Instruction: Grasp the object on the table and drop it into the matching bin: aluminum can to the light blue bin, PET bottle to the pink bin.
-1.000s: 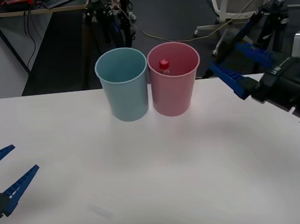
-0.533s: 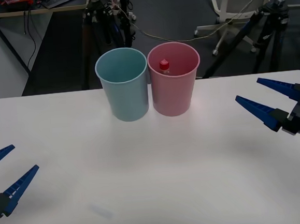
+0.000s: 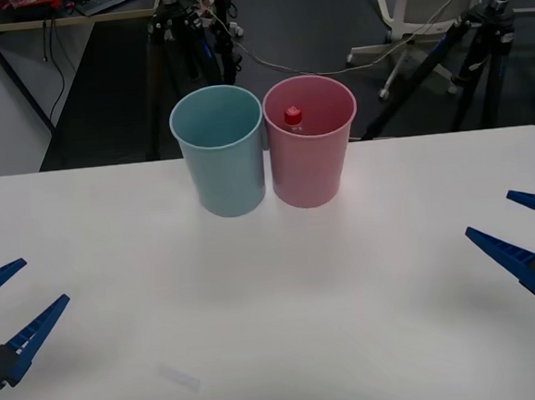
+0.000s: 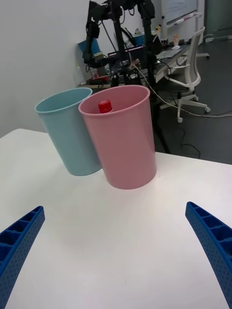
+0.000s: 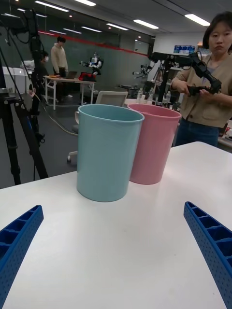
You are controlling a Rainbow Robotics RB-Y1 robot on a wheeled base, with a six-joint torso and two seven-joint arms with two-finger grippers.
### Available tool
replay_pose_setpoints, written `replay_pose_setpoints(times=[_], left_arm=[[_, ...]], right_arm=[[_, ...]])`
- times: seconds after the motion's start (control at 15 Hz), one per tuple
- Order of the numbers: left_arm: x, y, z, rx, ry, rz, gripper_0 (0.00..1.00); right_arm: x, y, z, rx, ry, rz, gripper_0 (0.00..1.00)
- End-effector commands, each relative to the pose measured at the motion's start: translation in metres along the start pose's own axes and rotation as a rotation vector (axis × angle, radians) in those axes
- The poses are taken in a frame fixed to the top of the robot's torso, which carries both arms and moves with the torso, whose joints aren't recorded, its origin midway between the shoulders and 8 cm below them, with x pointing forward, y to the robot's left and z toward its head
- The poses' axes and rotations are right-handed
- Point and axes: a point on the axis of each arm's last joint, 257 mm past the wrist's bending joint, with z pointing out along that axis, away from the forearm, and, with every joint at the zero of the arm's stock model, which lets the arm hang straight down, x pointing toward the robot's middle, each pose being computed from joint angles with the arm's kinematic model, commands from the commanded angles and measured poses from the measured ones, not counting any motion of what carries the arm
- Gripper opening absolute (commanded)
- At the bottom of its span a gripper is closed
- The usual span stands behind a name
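The small clear PET bottle with the red cap [image 3: 292, 116] stands apparently upright inside the tall pink plastic bin [image 3: 313, 164], well ahead of both spread-fingered, empty claws; the right claw [image 3: 528, 240] looks nearer than the left claw [image 3: 11, 313] across the white worktop [image 3: 275, 301].

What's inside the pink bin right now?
Inside the tall round pink plastic bin the red screw cap of a small clear plastic bottle stands near the far wall, just below the rim. The bin's wall covers the bottle's body and label.

Left claw [image 3: 3, 313] agape, low left; right claw [image 3: 528, 235] agape — right edge
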Motion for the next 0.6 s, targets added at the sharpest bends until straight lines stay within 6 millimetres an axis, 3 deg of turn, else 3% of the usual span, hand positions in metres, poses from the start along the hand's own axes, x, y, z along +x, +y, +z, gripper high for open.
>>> replay_pose_setpoints(times=[0.07,0.6], left_arm=[[0.0,0.0,0.0,0.0,0.0,0.0,1.0],[0.0,0.0,0.0,0.0,0.0,0.0,1.0]], right_arm=[[-0.001,0.0057,-0.0107,0.01,-0.004,0.011,1.0],[0.0026,0.0029,-0.0152,0.04,-0.019,-0.005,1.0]])
